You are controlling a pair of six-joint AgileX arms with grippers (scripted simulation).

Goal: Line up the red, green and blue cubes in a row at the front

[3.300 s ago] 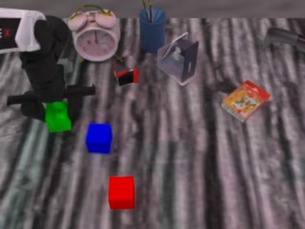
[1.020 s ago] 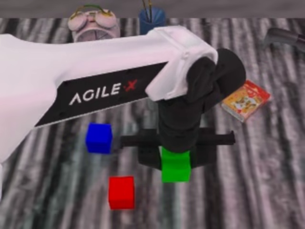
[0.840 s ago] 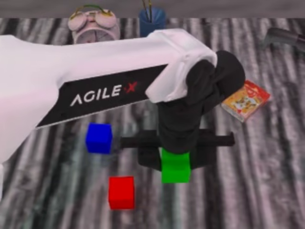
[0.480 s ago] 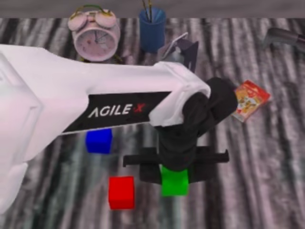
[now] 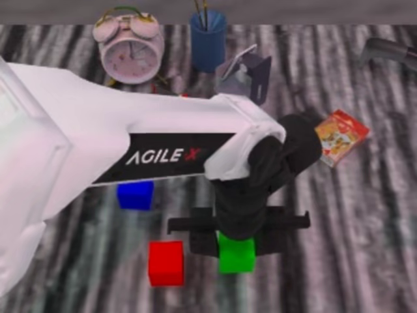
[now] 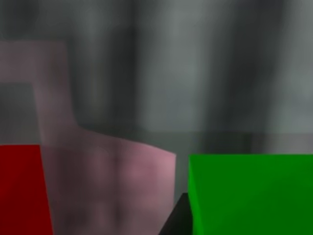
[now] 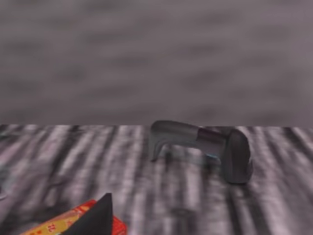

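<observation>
Left gripper (image 5: 236, 242) is seen in the top view clamped on the green cube (image 5: 236, 255), low over the table's front, just right of the red cube (image 5: 165, 263). A small gap separates the two cubes; their front edges look roughly level. The blue cube (image 5: 135, 195) is partly covered by the arm, farther back and left of red, not yet in the row. The right arm is out of this view; only a scanner (image 5: 389, 51) sits at the far right corner, a card box (image 5: 341, 137) nearer the middle.

Left wrist view: green cube (image 6: 252, 193) fills the near side between the fingers, red cube (image 6: 22, 188) close beside it, a pale pinkish shape visible between them. Whether green touches the table can't be told.

Right wrist view: the scanner (image 7: 203, 147) and the card box (image 7: 63, 224) corner are shown; the right gripper's state can't be told.

Judgement: placement step. Green should be lowered straight down until seated, kept square with red and level with its front edge, then released without a sideways drag. Fingers should be lifted clear vertically so red isn't nudged.
</observation>
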